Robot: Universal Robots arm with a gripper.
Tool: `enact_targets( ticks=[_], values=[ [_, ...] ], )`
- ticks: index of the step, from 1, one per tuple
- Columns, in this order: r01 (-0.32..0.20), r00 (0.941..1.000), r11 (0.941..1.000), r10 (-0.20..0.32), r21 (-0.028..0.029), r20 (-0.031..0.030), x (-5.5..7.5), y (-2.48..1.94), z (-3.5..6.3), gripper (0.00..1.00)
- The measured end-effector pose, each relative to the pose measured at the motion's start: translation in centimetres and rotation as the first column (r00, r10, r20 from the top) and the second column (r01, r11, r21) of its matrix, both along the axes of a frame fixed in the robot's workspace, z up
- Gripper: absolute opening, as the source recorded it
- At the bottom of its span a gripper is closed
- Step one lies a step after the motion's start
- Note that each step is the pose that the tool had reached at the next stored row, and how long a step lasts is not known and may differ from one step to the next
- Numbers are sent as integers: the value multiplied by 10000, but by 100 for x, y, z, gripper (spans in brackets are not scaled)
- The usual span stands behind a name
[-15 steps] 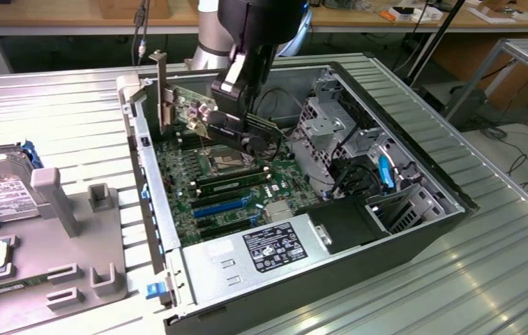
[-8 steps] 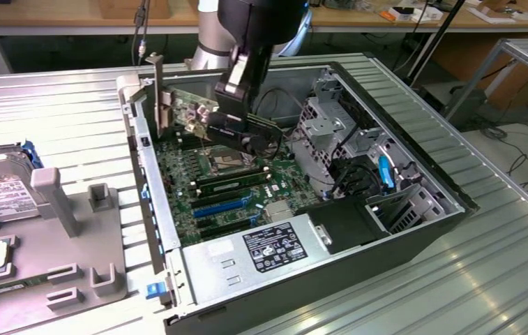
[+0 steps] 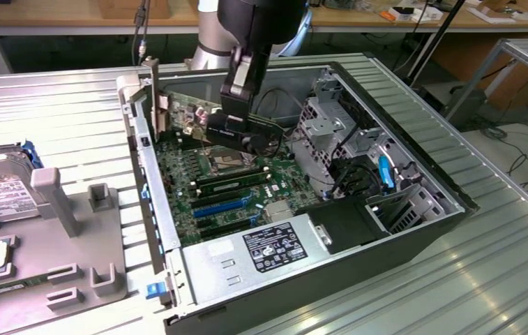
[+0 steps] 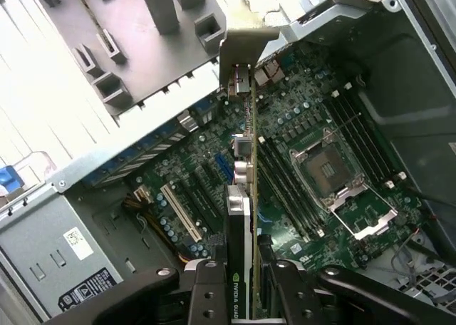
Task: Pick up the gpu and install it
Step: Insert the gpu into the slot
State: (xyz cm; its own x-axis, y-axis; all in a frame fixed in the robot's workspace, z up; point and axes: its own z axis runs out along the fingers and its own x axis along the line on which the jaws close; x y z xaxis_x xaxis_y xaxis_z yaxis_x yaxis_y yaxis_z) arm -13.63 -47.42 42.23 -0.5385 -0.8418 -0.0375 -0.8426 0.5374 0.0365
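The fingers (image 4: 206, 296) are clamped on the upper edge of the gpu (image 4: 244, 197), one on each face, so the gripper (image 4: 246, 303) carries it edge-on with its bracket (image 4: 246, 43) nearest the case wall. The card hangs inside the open case (image 3: 413, 160) over the motherboard (image 4: 306, 111), with the expansion slots (image 4: 179, 212) on one side and the CPU socket (image 4: 328, 172) on the other. It looks clear of the board and not seated in any slot, though its lower edge is hidden. So the pick-up reads as done and installing is the step in hand. Seating it would call for the card's edge lined up squarely along one slot and the bracket matched to the wall opening — then a straight, even press, since a tilt could jam it against neighbouring parts.
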Motion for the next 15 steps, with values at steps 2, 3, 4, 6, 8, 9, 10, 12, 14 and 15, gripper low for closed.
enact_targets(
  ticks=[2,3,4,6,8,9,10,12,14,15],
  values=[
    [-334,9994,9994,334,0,0,0,0,0,27],
    [-470,9989,9989,470,0,0,0,0,0,27],
    [-586,9983,9983,586,1,0,0,0,0,27],
    [-736,9973,9973,736,0,0,0,0,0,27],
    [-1083,9941,9941,1083,0,0,0,0,0,27],
    [-1195,9928,9928,1195,0,0,0,0,0,27],
    [-1267,9919,9919,1267,1,1,0,0,0,27],
    [-1425,9898,9898,1425,0,0,0,0,0,27],
    [-1589,9873,9873,1589,0,0,0,0,0,27],
    [-1752,9845,9845,1752,0,0,0,0,0,27]
  ],
)
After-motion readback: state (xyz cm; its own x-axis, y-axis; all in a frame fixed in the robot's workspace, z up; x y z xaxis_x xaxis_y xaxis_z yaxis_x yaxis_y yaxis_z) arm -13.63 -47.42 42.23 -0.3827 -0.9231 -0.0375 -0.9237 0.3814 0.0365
